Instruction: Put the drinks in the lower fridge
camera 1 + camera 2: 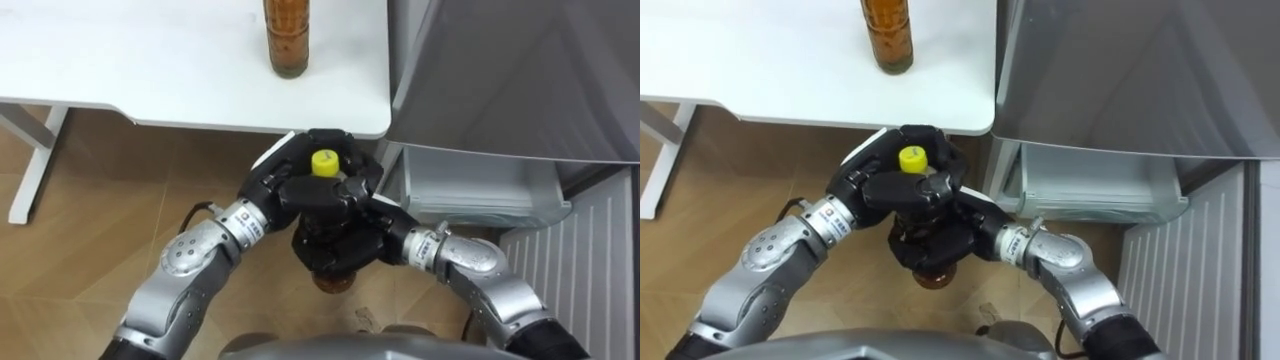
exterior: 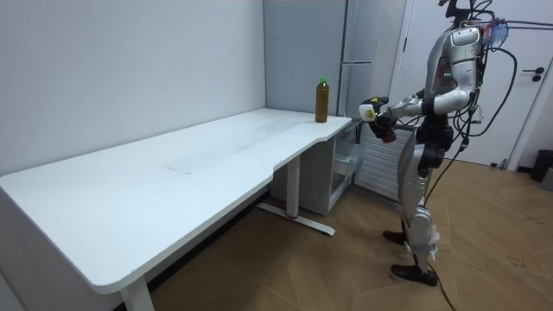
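The tall grey fridge (image 1: 520,70) has its pale lower drawer (image 1: 480,190) open just past the corner of the white worktop (image 1: 150,60), which a careless swing could clip. The yellow-capped amber drink bottle (image 1: 323,164) hangs over the wooden floor (image 1: 100,200), with the left hand (image 1: 285,185) and right hand (image 1: 345,240) both curled round it. Slackening early would likely drop it.

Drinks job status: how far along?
Done: the lower fridge looks open. In hand: a yellow-capped bottle, clasped by left hand and right hand in front of the fridge, not yet inside. Left: place it, then fetch the second bottle standing on the table.
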